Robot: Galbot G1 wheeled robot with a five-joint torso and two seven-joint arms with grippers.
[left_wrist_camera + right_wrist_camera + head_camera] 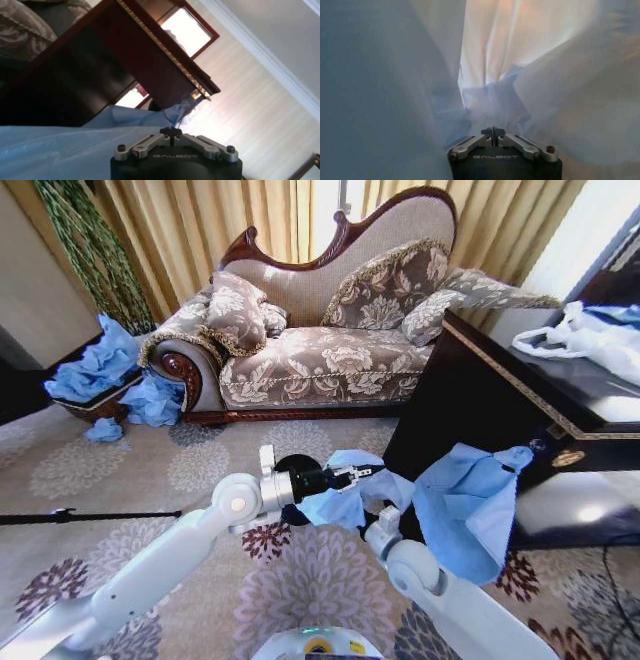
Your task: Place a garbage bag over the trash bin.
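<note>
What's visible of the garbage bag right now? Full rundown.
The garbage bag is thin, light blue, translucent plastic, crumpled and creased, held above the patterned carpet in front of the dark cabinet. It hangs in one bunch between the two grippers; the larger sheet drooping to the robot's right is a separate bag hanging on the cabinet. Both wrist views show jaws closed on film; the right gripper is wrapped in it. Its mouth cannot be made out.
</note>
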